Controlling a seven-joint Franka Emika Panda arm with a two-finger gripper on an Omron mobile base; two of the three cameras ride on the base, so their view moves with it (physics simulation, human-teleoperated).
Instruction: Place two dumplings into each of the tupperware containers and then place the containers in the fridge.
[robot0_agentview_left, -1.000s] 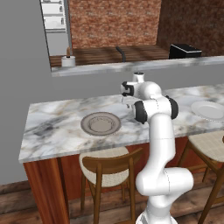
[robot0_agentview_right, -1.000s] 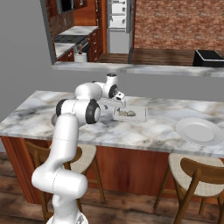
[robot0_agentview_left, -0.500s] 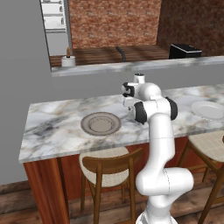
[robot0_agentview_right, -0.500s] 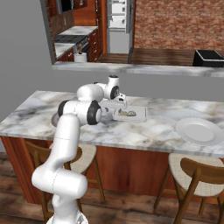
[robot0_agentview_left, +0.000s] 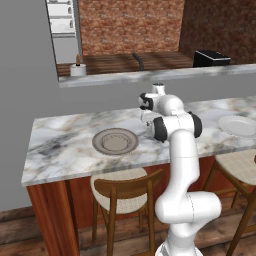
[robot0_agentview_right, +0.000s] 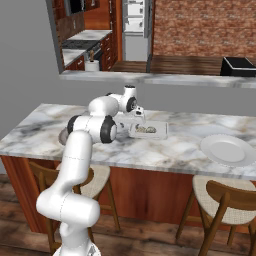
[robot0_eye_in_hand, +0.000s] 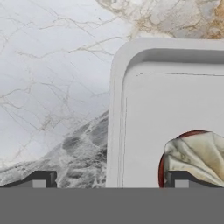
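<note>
A grey tupperware container (robot0_agentview_right: 156, 131) lies on the marble counter, and the right base view shows dumplings (robot0_agentview_right: 142, 130) inside it. My gripper (robot0_agentview_right: 136, 121) hangs open just above its left end. In the hand view the container (robot0_eye_in_hand: 131, 109) has a raised rim and a rounded corner, and one pale crimped dumpling (robot0_eye_in_hand: 197, 155) lies inside at the lower right. The open gripper (robot0_eye_in_hand: 111, 181) straddles the container's rim: one tip is over the marble, the other is beside the dumpling. Nothing is held. The fridge (robot0_agentview_right: 134, 20) stands far back in the kitchen.
A round grey-brown plate (robot0_agentview_left: 115, 141) sits on the counter left of the arm. A white plate (robot0_agentview_right: 227, 149) lies toward the right end. A raised ledge (robot0_agentview_right: 150, 77) runs behind the counter. Wooden stools (robot0_agentview_right: 225, 200) stand below the front edge.
The hand has barely shifted above the container. The jaws remain wide, and nothing was taken hold of or let go.
</note>
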